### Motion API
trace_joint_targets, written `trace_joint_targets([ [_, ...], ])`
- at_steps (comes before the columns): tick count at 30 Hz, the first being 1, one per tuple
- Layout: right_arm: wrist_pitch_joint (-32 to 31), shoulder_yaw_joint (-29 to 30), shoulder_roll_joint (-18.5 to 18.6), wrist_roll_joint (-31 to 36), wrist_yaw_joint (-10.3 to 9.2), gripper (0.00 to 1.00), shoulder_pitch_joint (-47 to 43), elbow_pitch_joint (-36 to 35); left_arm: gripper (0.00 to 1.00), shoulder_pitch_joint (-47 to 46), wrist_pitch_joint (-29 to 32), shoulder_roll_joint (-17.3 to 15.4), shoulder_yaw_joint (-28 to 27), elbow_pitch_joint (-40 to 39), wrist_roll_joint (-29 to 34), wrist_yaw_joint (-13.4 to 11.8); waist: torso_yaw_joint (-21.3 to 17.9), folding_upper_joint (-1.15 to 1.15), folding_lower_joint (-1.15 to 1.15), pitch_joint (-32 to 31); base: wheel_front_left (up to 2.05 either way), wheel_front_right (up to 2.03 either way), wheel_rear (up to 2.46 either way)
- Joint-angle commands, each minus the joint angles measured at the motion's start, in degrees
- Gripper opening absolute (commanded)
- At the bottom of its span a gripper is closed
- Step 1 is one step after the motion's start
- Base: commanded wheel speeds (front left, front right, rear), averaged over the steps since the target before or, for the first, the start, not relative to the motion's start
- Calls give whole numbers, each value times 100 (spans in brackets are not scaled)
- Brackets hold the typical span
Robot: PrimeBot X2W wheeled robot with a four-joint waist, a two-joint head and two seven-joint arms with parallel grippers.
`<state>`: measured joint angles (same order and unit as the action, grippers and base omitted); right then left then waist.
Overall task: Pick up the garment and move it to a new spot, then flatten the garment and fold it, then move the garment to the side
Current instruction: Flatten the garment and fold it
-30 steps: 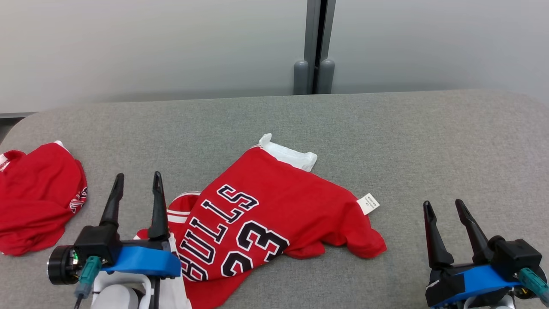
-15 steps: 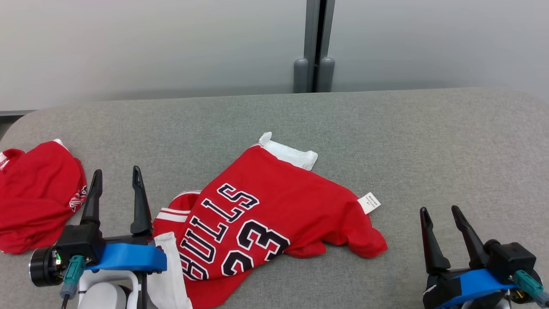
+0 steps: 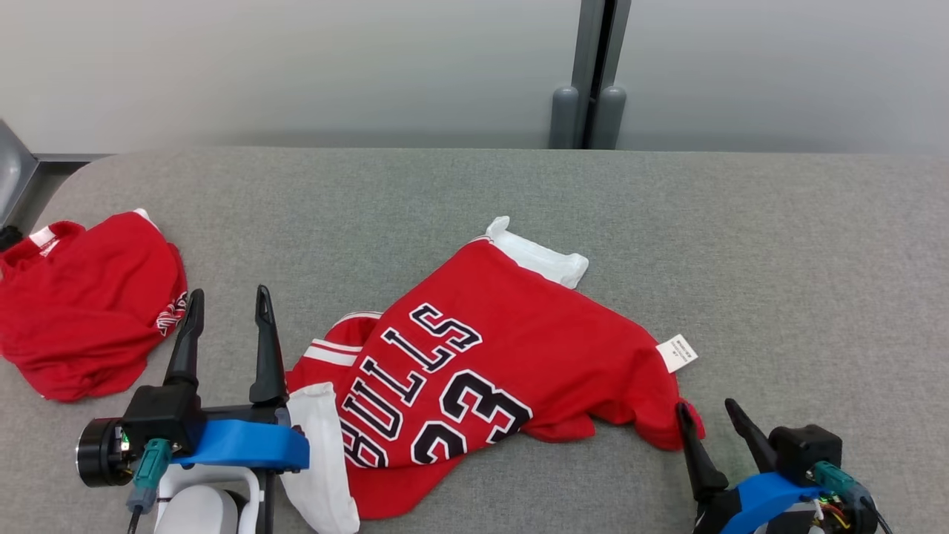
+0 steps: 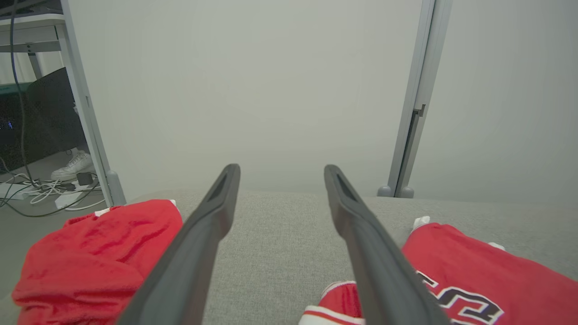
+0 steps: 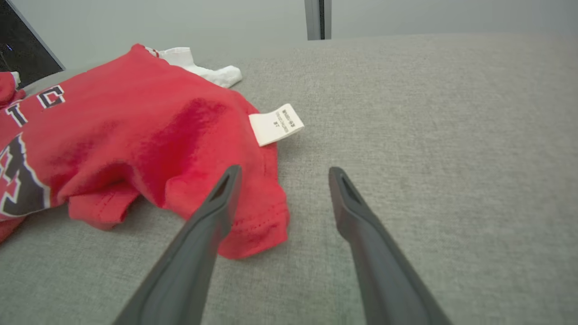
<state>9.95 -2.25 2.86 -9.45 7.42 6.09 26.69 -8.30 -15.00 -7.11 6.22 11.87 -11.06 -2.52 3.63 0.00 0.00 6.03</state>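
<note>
The garment (image 3: 504, 348) is a red jersey with "BULLS 23" in black and white sleeves, lying rumpled in the middle of the grey table (image 3: 778, 245). My left gripper (image 3: 228, 293) stands open just left of its striped edge, nothing between the fingers. In the left wrist view that gripper (image 4: 281, 168) points over bare cloth, with the garment (image 4: 474, 271) to its right. My right gripper (image 3: 706, 405) is open at the garment's lower right corner. In the right wrist view its (image 5: 284, 169) left finger lies over the red hem of the garment (image 5: 135, 131), near a white label (image 5: 275, 124).
A second red garment (image 3: 81, 304) lies bunched at the table's left end, also seen as a red heap (image 4: 95, 253). A pale partition with a grey post (image 3: 593, 111) runs behind the table. Cables and a white shoe (image 4: 72, 164) are on the floor beyond the left edge.
The camera has turned, shifting the scene rightward. My left gripper drew off the garment's left edge, uncovering more of a white sleeve. My right gripper moved left to the garment's lower right corner.
</note>
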Motion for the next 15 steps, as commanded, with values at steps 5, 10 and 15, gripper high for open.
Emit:
trace_joint_targets([
  [5, 195, -120, 6, -111, 13, 100, 319, 861, 100, -89, -26, 62, -51, 52, 80, 64, 133, 0, 0, 43, 0, 0, 0],
  [10, 314, -294, 3, -277, 13, 100, 552, 1612, 100, -101, -27, 114, -74, 79, 133, 119, 219, 0, 0, 60, 0, 0, 0],
  [15, 399, -630, -36, -588, 18, 0, 737, 2051, 100, -78, -27, 137, -122, 110, 179, 171, 253, 0, 0, 35, 0, 0, 0],
])
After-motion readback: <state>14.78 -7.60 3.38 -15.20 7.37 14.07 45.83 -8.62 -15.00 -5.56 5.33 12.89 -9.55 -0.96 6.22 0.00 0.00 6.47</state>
